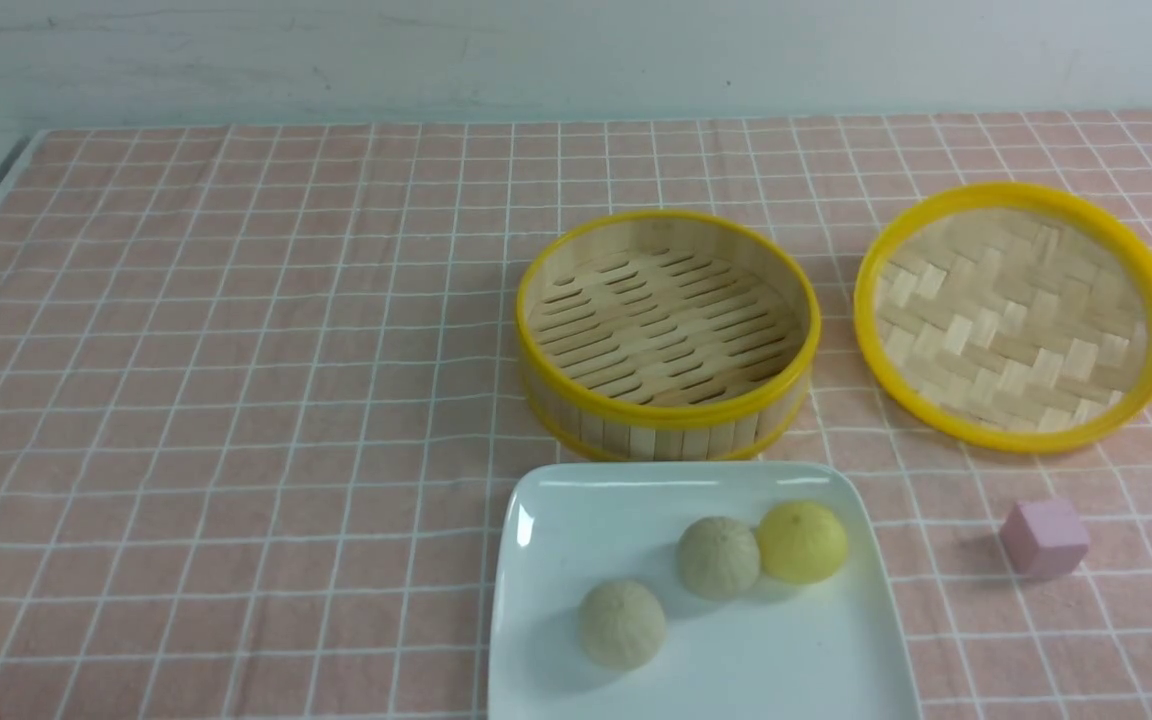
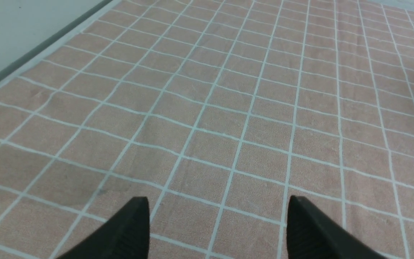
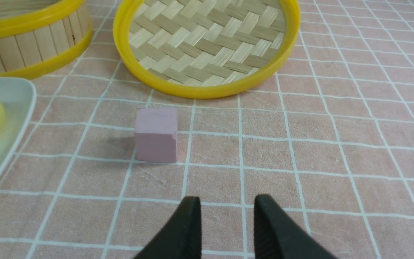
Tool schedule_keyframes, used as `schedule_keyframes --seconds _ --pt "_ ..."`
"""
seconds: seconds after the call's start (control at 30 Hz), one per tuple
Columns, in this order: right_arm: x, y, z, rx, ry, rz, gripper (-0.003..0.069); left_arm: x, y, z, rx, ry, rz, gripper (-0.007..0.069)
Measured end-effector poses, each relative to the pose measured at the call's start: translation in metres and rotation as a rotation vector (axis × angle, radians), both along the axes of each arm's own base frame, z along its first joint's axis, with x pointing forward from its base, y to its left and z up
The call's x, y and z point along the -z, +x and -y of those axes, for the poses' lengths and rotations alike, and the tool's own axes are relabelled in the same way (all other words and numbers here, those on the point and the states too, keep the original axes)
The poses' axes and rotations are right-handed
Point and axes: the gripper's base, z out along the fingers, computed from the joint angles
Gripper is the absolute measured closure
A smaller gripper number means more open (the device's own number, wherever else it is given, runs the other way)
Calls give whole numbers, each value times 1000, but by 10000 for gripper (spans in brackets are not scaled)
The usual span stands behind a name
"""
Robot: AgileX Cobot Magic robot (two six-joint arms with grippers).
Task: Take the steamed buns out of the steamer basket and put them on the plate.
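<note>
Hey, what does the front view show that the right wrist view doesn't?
Only the front view shows the two beige buns and the steamer basket's empty slatted floor. Only the right wrist view shows the right gripper, jaws parted, holding nothing. Both show the yellow bun on the plate, the woven lid and the pink cube.

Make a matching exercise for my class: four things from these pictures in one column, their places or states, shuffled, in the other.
Things:
1. steamer basket
2. yellow bun
3. pink cube
4. woven lid

Places or states:
A. on the cloth, to the right of the plate
B. empty
C. lying to the right of the basket
D. on the plate, touching a beige bun

Pairs: 1-B, 2-D, 3-A, 4-C
</note>
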Motion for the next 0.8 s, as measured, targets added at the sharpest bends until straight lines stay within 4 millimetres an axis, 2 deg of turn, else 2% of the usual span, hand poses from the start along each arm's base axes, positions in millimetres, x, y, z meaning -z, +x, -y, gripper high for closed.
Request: schedule_keyframes --seconds 0.43,0.8 --pt "0 0 0 0 0 0 423 0 1 7 105 89 -16 113" --pt "0 0 0 0 0 0 421 0 1 7 110 91 -17 113"
